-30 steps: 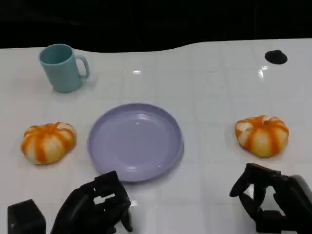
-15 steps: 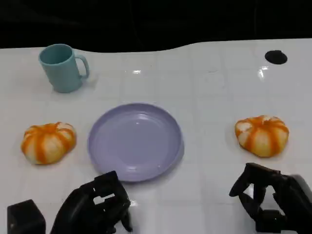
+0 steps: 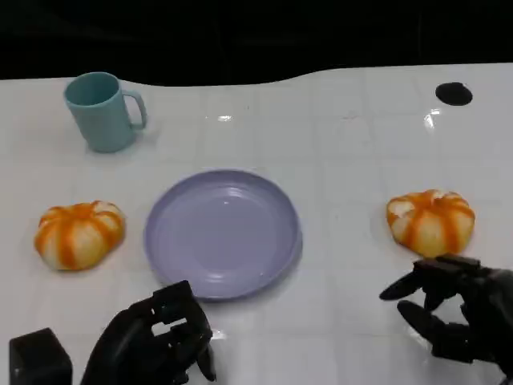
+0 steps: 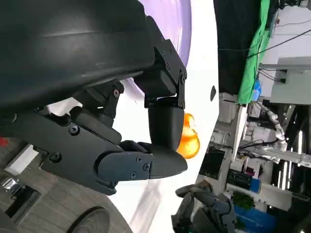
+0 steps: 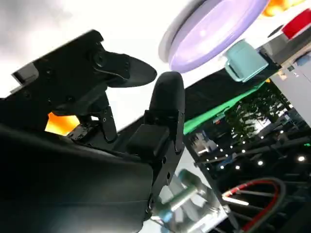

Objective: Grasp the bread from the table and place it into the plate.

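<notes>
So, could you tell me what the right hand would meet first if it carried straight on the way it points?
Most likely the bread just beyond the right hand, though depth is hard to judge.

Two round orange-and-cream striped bread rolls, left roll (image 3: 78,233) and right roll (image 3: 430,222), flank the empty lavender plate (image 3: 222,233), both untouched.

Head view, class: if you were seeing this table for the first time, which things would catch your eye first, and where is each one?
Two orange-and-white striped breads stand out on the white table: the left bread and the right bread, flanking the empty lavender plate at the centre. A teal mug stands at the far left. Near the bottom edge, the black left hand and right hand hold nothing.
</notes>
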You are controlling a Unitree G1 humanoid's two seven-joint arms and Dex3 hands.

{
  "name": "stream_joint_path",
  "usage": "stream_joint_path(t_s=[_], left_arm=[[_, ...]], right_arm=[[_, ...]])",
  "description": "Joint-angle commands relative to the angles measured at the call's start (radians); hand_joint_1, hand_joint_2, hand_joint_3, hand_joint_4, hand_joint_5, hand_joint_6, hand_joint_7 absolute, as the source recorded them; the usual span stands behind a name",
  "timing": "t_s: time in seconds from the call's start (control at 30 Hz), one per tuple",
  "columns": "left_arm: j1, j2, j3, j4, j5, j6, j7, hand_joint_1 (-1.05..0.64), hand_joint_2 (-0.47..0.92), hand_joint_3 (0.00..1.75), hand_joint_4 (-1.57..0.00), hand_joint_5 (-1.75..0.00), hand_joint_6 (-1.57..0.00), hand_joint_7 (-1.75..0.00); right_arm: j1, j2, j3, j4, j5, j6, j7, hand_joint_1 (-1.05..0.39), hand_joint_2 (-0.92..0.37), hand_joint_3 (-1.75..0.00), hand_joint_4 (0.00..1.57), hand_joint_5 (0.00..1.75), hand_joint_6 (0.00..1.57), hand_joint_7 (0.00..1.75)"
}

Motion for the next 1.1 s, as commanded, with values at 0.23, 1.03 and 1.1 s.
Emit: stream_joint_path(t_s=[0.23, 1.03, 1.1], left_arm=[[-0.001, 0.015, 0.008, 0.006, 0.002, -0.006, -0.005, -0.6, 0.75, 0.55, -0.78, -1.75, -0.72, -1.47], [0.001, 0.01, 0.007, 0.006, 0.006, -0.006, 0.0, -0.59, 0.74, 0.57, -0.77, -1.75, -0.72, -1.46], [0.0, 0.01, 0.006, 0.006, 0.007, -0.006, 0.001, -0.59, 0.74, 0.57, -0.77, -1.75, -0.72, -1.46]], right_arm=[[0.011, -0.076, -0.018, -0.158, -0.126, 0.154, -0.048, -0.42, -0.92, -0.06, 0.61, 0.43, 0.77, 0.05], [-0.081, -0.129, 0.096, -0.366, -0.332, 0.733, 0.357, -0.6, -0.89, 0.0, 0.12, 0.03, 0.19, 0.0], [-0.101, -0.128, 0.109, -0.347, -0.33, 0.751, 0.37, -0.6, -0.88, 0.0, 0.11, 0.02, 0.19, 0.0]])
